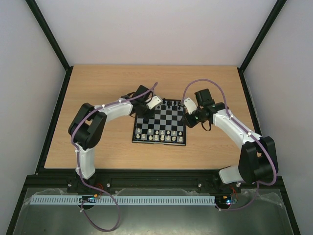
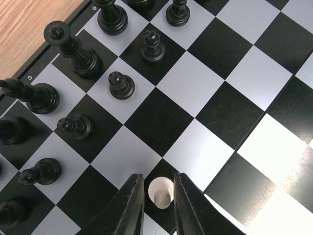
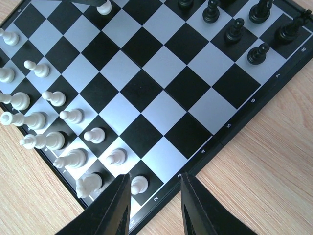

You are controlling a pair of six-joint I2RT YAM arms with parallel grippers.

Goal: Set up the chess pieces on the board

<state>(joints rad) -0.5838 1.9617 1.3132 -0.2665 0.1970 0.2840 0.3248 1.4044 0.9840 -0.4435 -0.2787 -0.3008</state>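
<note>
1. The left arm [image 1: 93, 129] bends up from its base at the near edge. It reaches across the wooden table [image 1: 98, 88] to the far left part of the board [image 1: 164, 121].
2. The left gripper [image 2: 157, 179] is low over the board. Its 2 dark fingers [image 2: 128, 208] stand one on each side of a lone pawn [image 2: 160, 192], which is cream-white and upright on a black square. The fingers sit very close to its sides, but I cannot tell whether they clamp it or only flank it.
3. The black pieces [image 2: 78, 51] stand upright on the far side of the board, in 2 lines by the thin black border. In the left wrist view they are a few squares from the lone pawn, off to its upper left.
4. The board lies flat in the middle of the table, between the 2 grippers, with bare checkered squares across its centre.
5. The cream-white pieces [image 3: 73, 115] stand in 2 rows along the board's near side, with taller figures on the outer row and pawns on the inner row.
6. The right gripper [image 3: 155, 180] hangs by the board's right edge with its jaws apart, gripping nothing. An end pawn [image 3: 139, 184], last in the inner cream-white row, shows in the gap, nearer the finger on the left of that view.
7. The right arm [image 1: 239, 132] arcs from its base at the near right over to the board's right edge.
</note>
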